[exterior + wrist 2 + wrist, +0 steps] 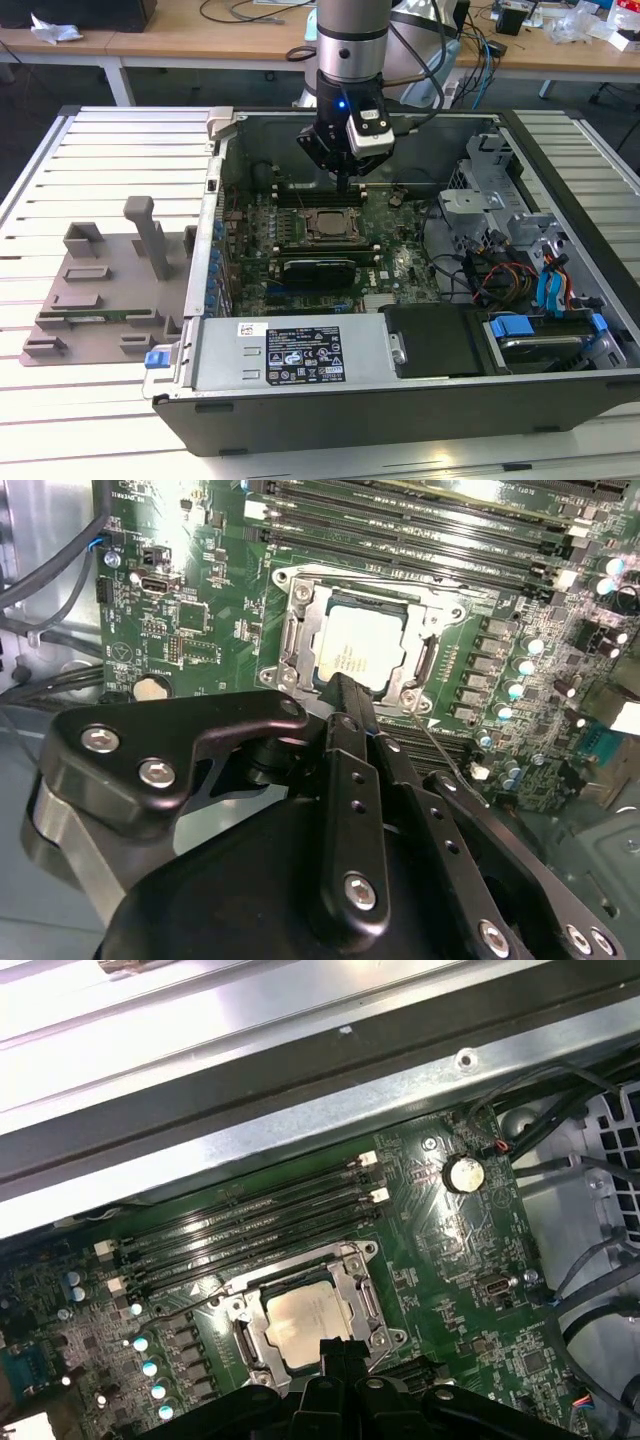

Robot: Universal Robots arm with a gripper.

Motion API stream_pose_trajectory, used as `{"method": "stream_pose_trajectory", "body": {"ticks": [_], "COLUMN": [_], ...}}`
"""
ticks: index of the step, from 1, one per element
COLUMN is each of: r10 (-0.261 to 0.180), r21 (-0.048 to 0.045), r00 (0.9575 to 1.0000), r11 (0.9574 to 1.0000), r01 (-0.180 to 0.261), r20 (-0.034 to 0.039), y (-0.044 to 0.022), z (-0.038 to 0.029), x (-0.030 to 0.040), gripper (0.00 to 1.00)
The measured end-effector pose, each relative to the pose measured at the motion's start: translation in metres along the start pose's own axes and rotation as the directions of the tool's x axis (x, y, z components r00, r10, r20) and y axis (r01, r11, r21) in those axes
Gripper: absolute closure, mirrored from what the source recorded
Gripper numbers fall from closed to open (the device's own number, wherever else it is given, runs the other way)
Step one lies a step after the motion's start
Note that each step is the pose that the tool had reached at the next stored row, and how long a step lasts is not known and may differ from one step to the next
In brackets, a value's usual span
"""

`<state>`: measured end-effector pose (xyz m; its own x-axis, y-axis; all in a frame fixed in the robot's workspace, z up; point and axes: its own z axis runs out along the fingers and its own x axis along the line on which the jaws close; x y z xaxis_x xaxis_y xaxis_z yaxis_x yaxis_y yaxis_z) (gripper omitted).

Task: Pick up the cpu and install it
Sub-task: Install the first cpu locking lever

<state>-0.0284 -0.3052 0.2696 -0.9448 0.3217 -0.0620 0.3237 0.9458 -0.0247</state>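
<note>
placement appears done: the cpu (358,650) is seen seated flat inside the metal socket frame (305,1322) on the motherboard (385,262), in both wrist views. the gripper (335,685) is held just above the chip's near edge, fingers pressed together and grasping nothing. securing the socket frame is judged outstanding.

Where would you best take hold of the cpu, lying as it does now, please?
Probably from straight above. The cpu lies flat inside the socket frame on the motherboard, so its sides are fenced in; only its shiny top face is free. The gripper hangs just over its edge.
</note>
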Motion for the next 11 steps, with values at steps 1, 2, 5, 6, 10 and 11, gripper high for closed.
{"method": "stream_pose_trajectory", "body": {"ticks": [1, 2, 5, 6, 10, 11], "r10": [-0.006, -0.014, -0.026, -0.032, -0.059, -0.063], "r21": [-0.0003, -0.0004, -0.0008, -0.0009, -0.0019, -0.0019], "r00": [1.0000, 0.9999, 0.9996, 0.9995, 0.9982, 0.9980], "r11": [1.0000, 0.9999, 0.9996, 0.9995, 0.9982, 0.9980], "r01": [0.006, 0.014, 0.026, 0.032, 0.059, 0.063], "r20": [0.0002, 0.0005, 0.0009, 0.0011, 0.0021, 0.0022], "y": [0.0000, 0.0000, 0.0000, 0.0000, 0.0000, 0.0000], "z": [0.0000, 0.0000, 0.0000, 0.0000, 0.0000, 0.0000], "x": [0.0000, 0.0000, 0.0000, 0.0000, 0.0000, 0.0000], "gripper": [0.89, 0.89, 0.89, 0.89, 0.89, 0.89]}}
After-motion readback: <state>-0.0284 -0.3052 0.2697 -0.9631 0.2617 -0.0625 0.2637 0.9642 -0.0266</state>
